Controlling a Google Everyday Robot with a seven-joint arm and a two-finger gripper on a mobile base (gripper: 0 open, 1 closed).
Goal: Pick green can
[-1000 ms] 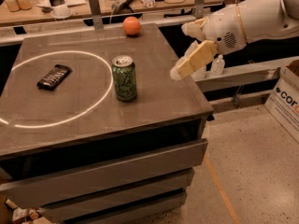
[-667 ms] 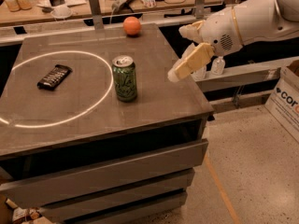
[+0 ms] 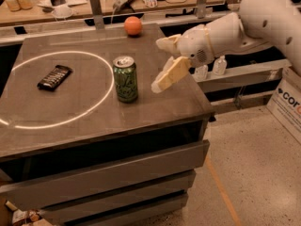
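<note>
The green can (image 3: 125, 79) stands upright on the dark table (image 3: 155, 112), on the right edge of a white circle line (image 3: 56, 55). It has dark scribbled markings and a silver top with a pull tab. My gripper (image 3: 161, 81) hangs from the white arm (image 3: 244, 27) just right of the can, at about its height, with a small gap between them. Its cream fingers (image 3: 175, 72) point down and left toward the can. They look open and hold nothing.
A black flat object (image 3: 54, 76) lies inside the circle at the left. An orange ball (image 3: 133, 26) sits at the table's far edge. Behind is a cluttered bench (image 3: 94, 4). A cardboard box (image 3: 287, 102) stands on the floor at right. Drawers (image 3: 117, 173) are below the tabletop.
The gripper has moved left and slightly down, closer to the green can. The can and the other objects have not moved.
</note>
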